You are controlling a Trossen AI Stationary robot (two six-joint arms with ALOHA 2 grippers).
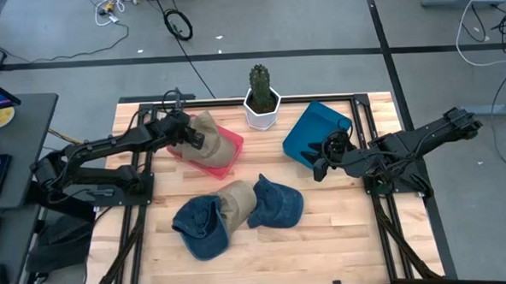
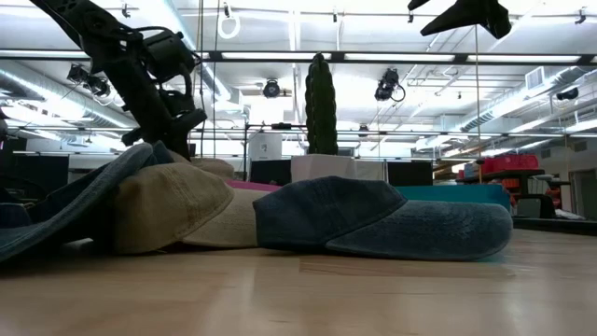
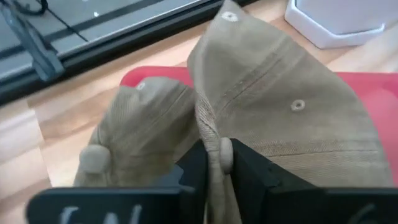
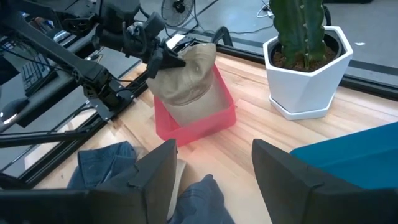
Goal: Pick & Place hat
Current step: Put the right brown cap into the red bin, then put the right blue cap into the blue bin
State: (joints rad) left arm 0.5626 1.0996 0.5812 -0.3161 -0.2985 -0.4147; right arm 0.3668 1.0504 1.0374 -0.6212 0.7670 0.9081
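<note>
table, wood. blue bin near right edge, beside cactus pot. red bin at left. three hats heaped mid-table: denim, tan, denim. tan hat over red bin, pinched by left gripper. right gripper spread, near blue bin.

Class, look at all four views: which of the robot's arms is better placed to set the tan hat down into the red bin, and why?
Left. The left gripper is shut on the tan hat, holding it right over the red bin. The right gripper is open and holds nothing, off beside the blue bin.
</note>
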